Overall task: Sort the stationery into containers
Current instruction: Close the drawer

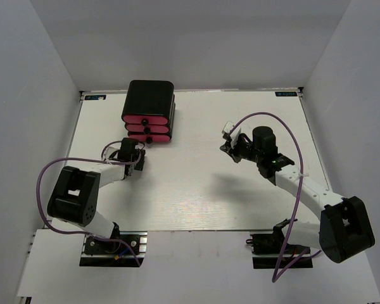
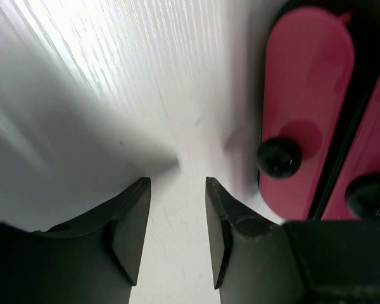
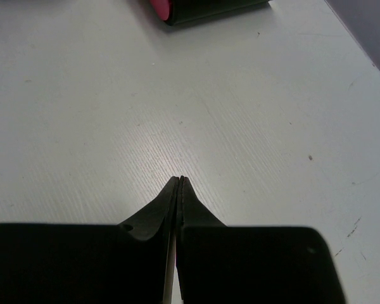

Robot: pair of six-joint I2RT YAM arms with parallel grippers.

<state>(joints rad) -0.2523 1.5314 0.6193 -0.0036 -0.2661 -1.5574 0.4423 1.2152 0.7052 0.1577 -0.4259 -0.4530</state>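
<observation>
The container, a black rounded box [image 1: 150, 101] with three stacked pink drawers [image 1: 147, 129], stands at the back left, all drawers shut. My left gripper [image 1: 135, 152] is open and empty just in front of the box. In the left wrist view my left gripper [image 2: 177, 183] hangs over bare table, left of a pink drawer front [image 2: 307, 95] and its black knob [image 2: 278, 157]. My right gripper [image 1: 227, 149] is shut and empty right of centre; the right wrist view shows my right gripper [image 3: 180, 180] with jaws pressed together over the table. No sticks or eraser are in view.
The white table [image 1: 196, 196] is ringed by grey walls. A purple cable [image 1: 266, 115] loops over the right arm, another [image 1: 44, 174] beside the left arm. A corner of the box [image 3: 202, 9] shows at the top of the right wrist view.
</observation>
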